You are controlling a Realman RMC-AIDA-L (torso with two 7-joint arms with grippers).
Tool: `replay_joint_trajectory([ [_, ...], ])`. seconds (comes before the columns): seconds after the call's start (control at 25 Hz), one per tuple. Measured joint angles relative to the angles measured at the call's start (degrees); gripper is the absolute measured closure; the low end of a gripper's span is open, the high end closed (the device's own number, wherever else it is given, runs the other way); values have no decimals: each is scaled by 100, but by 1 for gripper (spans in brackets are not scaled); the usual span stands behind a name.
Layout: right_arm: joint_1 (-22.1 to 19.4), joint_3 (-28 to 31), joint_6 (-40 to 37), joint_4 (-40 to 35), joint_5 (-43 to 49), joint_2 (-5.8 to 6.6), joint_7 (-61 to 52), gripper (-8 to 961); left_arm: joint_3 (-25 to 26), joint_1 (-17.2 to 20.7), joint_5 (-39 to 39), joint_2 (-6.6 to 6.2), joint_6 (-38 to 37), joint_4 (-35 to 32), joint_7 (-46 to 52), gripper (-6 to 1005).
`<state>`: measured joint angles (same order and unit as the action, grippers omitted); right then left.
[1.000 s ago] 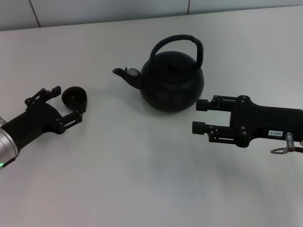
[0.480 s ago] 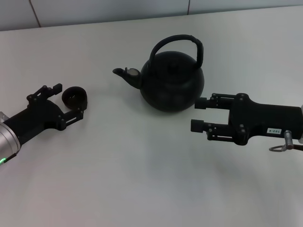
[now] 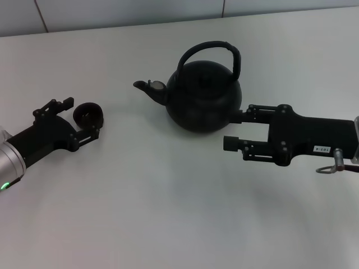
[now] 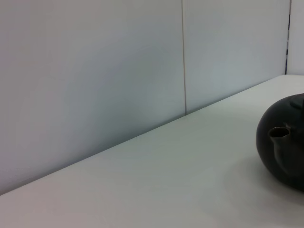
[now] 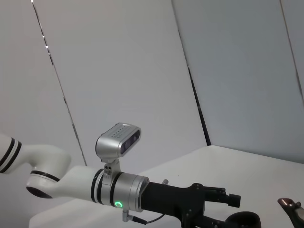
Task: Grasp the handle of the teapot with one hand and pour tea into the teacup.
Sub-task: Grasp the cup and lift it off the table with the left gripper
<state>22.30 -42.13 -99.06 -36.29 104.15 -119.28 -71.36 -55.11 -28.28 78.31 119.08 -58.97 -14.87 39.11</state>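
Observation:
The round matte-black teapot (image 3: 205,98) stands mid-table, spout pointing left, its black arched handle (image 3: 224,50) rising over the lid. Its body and spout also show in the left wrist view (image 4: 285,142). The tiny black teacup (image 3: 88,114) sits on the table at the left. My left gripper (image 3: 81,118) is open, its fingers on either side of the cup. My right gripper (image 3: 236,127), with a white label on its side, is open and empty just right of the teapot's lower body, one finger close against it. The left arm and cup also show in the right wrist view (image 5: 244,221).
The white table (image 3: 168,213) stretches out in front of the pot and cup. A pale panelled wall (image 3: 112,11) runs along the table's far edge.
My right gripper has moved up and left, closer to the teapot's side. My left gripper has shifted slightly right and back around the cup. Teapot and cup have not moved.

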Motion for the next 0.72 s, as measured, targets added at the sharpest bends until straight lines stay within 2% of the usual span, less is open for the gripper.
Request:
replay_joint_trajectory([
  [0.72,50,-10,101,-10,0,10,7,302,-153,-116,12,0,419,53,14,163],
])
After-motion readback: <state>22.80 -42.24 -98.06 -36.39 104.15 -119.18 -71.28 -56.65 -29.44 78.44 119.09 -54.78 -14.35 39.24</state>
